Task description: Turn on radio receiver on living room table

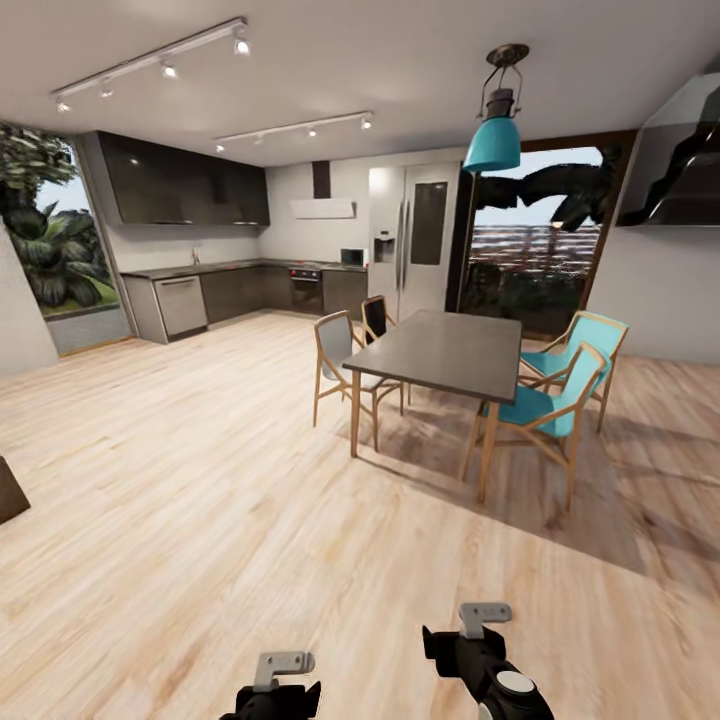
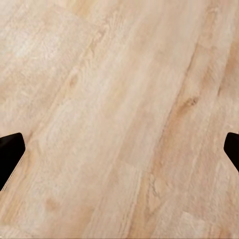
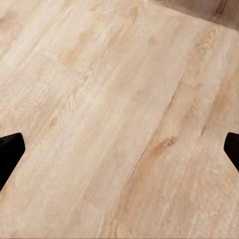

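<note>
The radio receiver and its table are out of view. I am facing a kitchen and dining area across a light wood floor (image 1: pixel 200 500). My left gripper (image 2: pixel 119 154) is open over bare floorboards, its dark fingertips (image 2: pixel 10 152) far apart with nothing between them. My right gripper (image 3: pixel 119 154) is open in the same way above the floor, with its fingertips (image 3: pixel 10 149) spread wide. In the head view, both arms sit low at the bottom edge, the left arm (image 1: pixel 278 690) and the right arm (image 1: pixel 485 660).
A tall dark dining table (image 1: pixel 445 350) with wooden legs stands ahead to the right, ringed by grey chairs (image 1: pixel 340 365) and teal chairs (image 1: pixel 550 400). A teal lamp (image 1: pixel 495 135) hangs above it. Kitchen counters (image 1: pixel 230 290) and a fridge (image 1: pixel 410 240) line the far wall. A dark corner (image 1: pixel 8 490) juts in at the left edge.
</note>
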